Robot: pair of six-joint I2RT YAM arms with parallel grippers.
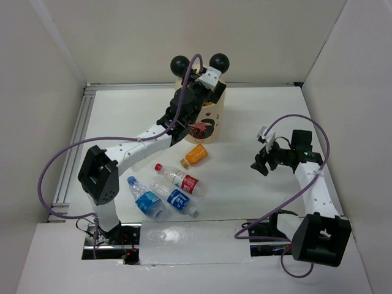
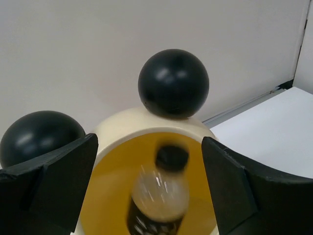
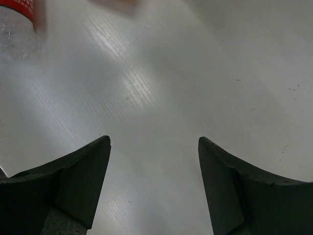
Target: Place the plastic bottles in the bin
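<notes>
Bottles counted: five, four lying on the table (image 1: 257, 110) and one in the bin (image 1: 215, 117).
On the table: one orange bottle (image 1: 196, 154), one red-labelled bottle (image 1: 182, 179), and two with blue labels, the left blue bottle (image 1: 145, 201) and the right blue bottle (image 1: 177, 198), all near one another in front of the bin.
In the bin: one dark-capped bottle (image 2: 159, 193), blurred, upright inside the yellow mouth.
Bin ears: two black balls (image 1: 179, 63) on the rim.
Arms: two.
Left gripper (image 2: 149, 147): above the bin's mouth, fingers spread wide, touching nothing.
Right gripper (image 3: 153, 142): fingers spread over bare table, well apart from the bin.
Only the left wrist view shows: the bottle inside the bin.
Only the top view shows: all four loose bottles.
Right wrist view: the red-labelled bottle's end at its corner and a blurred bit of the orange bottle at the top edge.
</notes>
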